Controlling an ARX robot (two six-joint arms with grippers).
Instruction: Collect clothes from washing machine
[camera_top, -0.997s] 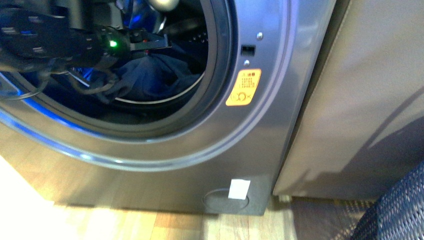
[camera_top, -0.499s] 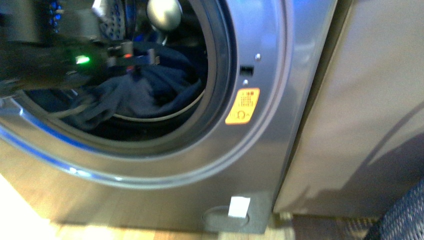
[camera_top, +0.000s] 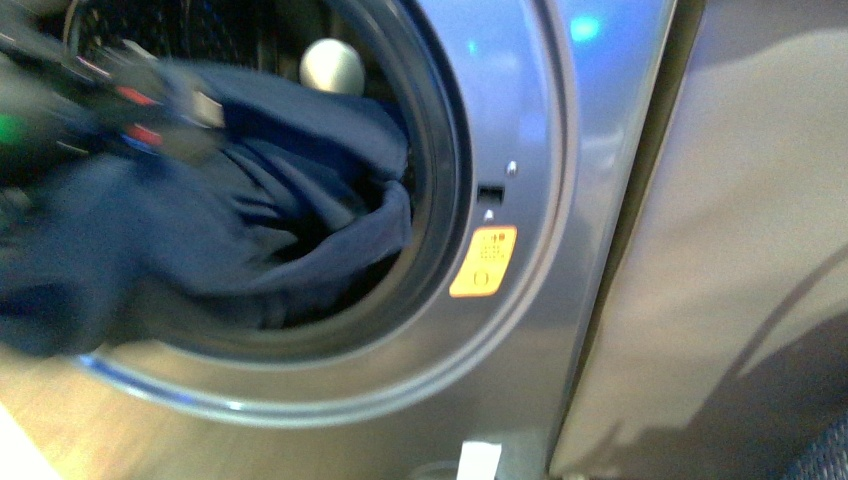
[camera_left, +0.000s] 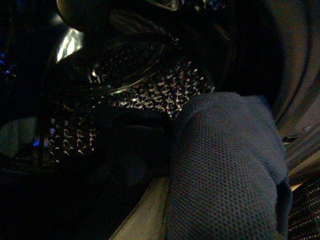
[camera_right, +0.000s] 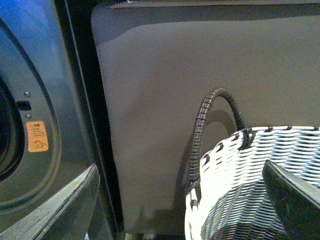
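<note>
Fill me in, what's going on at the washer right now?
The left gripper, too motion-blurred to read its jaws, is hauling the clothes out of the washing machine. A second ago they lay inside the drum. Now they spill across the door rim, with one end still inside. The right gripper waits open by the basket.

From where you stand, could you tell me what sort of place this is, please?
Most likely a home laundry corner: a grey front-loading washing machine with navy clothes hanging out of its round door, a white-and-grey woven basket nearby, and what looks like a beige sofa alongside.
</note>
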